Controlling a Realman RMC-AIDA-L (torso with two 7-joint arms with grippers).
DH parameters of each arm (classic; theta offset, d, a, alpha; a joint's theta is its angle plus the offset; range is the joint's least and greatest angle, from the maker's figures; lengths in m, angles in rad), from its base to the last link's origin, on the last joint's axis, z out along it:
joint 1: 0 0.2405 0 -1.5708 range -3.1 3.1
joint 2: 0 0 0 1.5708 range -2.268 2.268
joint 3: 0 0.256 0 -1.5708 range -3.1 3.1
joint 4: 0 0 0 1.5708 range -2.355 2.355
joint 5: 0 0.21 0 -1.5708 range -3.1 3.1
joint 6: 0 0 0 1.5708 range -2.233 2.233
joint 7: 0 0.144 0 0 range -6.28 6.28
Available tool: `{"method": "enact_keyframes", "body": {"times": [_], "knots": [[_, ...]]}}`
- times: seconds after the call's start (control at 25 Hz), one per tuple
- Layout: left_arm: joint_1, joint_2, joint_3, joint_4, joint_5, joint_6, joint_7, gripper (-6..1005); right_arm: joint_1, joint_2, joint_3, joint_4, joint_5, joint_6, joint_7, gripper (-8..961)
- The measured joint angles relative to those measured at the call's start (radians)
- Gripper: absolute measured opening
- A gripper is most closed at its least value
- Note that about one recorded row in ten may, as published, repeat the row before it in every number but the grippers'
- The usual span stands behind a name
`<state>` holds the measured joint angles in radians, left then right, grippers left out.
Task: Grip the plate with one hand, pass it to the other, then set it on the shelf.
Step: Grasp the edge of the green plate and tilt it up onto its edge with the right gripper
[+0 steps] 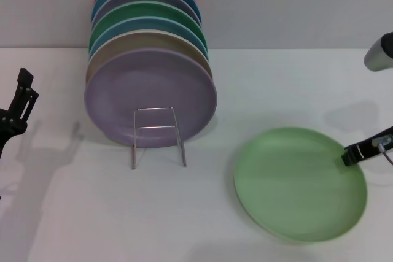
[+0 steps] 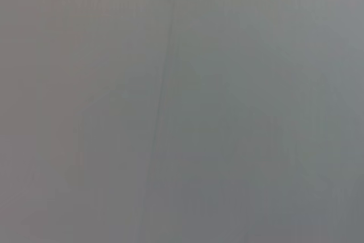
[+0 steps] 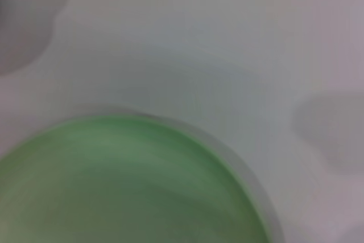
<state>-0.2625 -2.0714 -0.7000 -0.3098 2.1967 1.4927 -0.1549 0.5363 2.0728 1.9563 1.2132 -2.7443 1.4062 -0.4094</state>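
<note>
Your right gripper (image 1: 351, 153) sits at the right edge of the head view, its dark tip touching the right rim of the plate (image 1: 299, 182); you cannot tell from here whether it is spread or pinched on that rim. The plate is pale green and lies flat on the white table (image 1: 196, 213), right of centre and near the front edge. In the right wrist view you see the same plate (image 3: 125, 186) filling the lower part of the picture, with bare table around its rim. Your left gripper (image 1: 15, 111) is at the far left of the head view, raised above the table and well apart from the plate; its dark fingers point upward, and you cannot tell how far they are spread. The left wrist view shows you only a flat grey surface. The shelf (image 1: 156, 136) stands left of the plate, near the middle of the table, its looped wire front facing you. A row of upright plates leans in it, with a lilac plate (image 1: 150, 97) foremost.
</note>
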Motion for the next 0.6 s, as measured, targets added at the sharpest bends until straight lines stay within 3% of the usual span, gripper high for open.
{"method": "enact_keyframes", "body": {"times": [0.6], "knots": [[-0.003,0.001,-0.004,0.0,0.0,0.011,0.0,848,-0.11,0.004,-0.091,0.32,0.013,-0.085,-0.01,25]]}}
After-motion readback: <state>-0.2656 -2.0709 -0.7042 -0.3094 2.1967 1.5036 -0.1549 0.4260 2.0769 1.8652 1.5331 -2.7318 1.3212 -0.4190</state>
